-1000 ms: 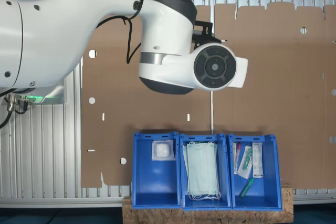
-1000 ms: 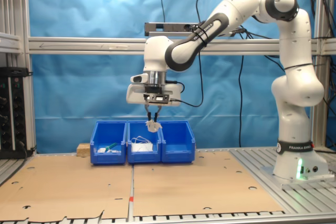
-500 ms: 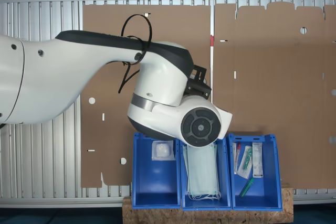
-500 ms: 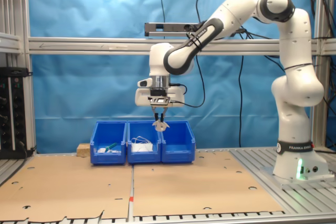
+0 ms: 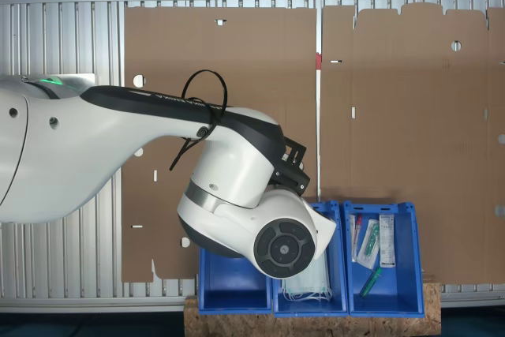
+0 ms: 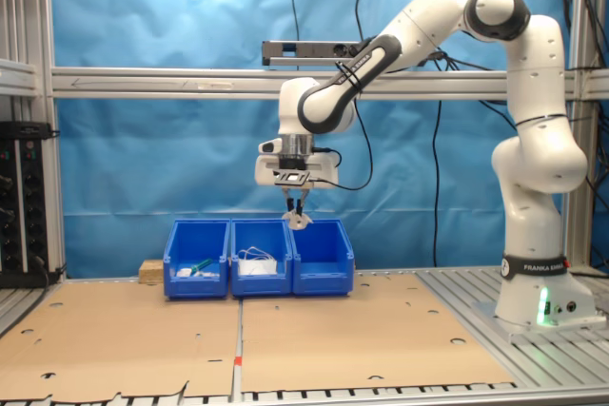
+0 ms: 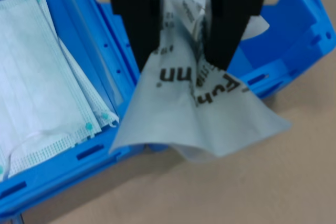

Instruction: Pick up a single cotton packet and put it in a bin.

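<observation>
The cotton packet (image 7: 194,114) looks like thin crinkly paper pinched between smooth black plastic fingers (image 7: 134,19), above shiny blue plastic bin (image 7: 294,40).

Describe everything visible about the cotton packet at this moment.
The cotton packet is a flat, thin, whitish packet with dark print, creased and crumpled where the pincer is shut on its upper part. It hangs loosely below the black fingers, touching nothing else. In the second exterior view it dangles above the row of blue bins, over the bin nearest the arm's base.

Cardboard-covered table (image 6: 362,335) carries three blue bins (image 6: 259,259).
</observation>
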{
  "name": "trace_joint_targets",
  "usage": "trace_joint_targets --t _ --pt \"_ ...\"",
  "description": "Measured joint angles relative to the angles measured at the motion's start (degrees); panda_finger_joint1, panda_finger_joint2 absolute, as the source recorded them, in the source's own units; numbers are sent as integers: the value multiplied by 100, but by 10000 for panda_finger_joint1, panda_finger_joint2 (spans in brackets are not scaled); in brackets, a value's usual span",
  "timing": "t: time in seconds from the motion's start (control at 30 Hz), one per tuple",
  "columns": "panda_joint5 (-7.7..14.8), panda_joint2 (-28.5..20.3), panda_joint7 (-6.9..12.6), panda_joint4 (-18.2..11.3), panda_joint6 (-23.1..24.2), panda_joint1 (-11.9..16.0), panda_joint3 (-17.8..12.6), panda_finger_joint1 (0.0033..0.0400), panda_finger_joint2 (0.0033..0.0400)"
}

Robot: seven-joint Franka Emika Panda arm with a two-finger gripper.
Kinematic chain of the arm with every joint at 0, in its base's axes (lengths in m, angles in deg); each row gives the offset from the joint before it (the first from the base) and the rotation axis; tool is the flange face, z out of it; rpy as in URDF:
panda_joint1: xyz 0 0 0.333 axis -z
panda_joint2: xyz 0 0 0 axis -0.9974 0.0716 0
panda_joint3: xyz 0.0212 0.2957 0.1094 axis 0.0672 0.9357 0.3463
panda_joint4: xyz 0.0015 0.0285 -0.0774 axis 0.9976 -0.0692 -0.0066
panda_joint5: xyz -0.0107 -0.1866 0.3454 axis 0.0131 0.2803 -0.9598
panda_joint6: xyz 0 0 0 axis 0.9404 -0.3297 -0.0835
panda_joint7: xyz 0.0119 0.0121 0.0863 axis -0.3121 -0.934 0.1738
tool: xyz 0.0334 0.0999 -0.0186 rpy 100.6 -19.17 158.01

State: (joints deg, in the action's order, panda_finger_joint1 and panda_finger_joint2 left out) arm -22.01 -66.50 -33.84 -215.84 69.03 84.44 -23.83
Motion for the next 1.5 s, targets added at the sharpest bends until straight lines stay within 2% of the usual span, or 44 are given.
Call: trace_joint_targets --t 0.33,0.63,1.5 --pt "12 -1 0 0 -7 -1 -446 61 61" --pt "16 -1 0 -9 -14 -1 -732 61 61" --pt "17 -1 0 -19 -69 -2 -1092 61 61"
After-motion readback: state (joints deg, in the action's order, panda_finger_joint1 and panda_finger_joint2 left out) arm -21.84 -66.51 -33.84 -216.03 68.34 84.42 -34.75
